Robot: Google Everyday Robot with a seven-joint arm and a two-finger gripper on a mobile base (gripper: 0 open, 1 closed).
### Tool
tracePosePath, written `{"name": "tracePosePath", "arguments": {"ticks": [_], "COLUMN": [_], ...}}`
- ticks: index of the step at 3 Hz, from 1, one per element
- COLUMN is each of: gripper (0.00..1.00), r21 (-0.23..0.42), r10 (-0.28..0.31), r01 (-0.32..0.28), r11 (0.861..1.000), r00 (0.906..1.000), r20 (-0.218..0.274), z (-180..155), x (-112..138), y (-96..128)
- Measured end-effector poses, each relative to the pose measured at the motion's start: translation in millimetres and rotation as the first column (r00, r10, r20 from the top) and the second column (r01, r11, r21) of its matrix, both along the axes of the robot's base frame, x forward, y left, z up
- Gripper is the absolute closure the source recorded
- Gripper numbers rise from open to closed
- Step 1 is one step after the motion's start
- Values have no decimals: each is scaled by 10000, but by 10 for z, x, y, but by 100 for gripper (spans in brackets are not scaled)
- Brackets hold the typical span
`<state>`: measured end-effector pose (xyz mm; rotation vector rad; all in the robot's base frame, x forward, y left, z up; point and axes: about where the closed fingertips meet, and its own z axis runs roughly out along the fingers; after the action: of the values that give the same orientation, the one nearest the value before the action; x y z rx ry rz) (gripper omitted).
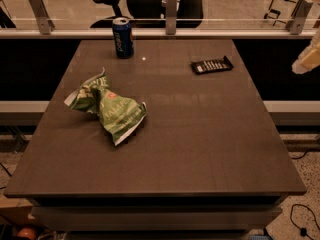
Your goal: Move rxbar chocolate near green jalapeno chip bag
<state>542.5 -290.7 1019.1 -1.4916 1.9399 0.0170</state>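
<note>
The rxbar chocolate (212,65) lies flat near the far right corner of the tabletop (200,149), well apart from the green jalapeno chip bag (110,109) crumpled at the left. A blue soda can (122,37) stands at the far edge. The gripper (306,60) hangs beyond the right side, wide open.
</note>
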Motion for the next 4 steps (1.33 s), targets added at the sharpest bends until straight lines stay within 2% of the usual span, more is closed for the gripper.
{"name": "tracePosePath", "arguments": {"ticks": [2,4], "gripper": [0,0], "r21": [1016,1885], "r10": [17,238], "r01": [21,-103], "r11": [9948,9820], "r00": [9993,9973], "r20": [-376,-691], "z": [-304,-562], "x": [460,779], "y": [-82,-27]}}
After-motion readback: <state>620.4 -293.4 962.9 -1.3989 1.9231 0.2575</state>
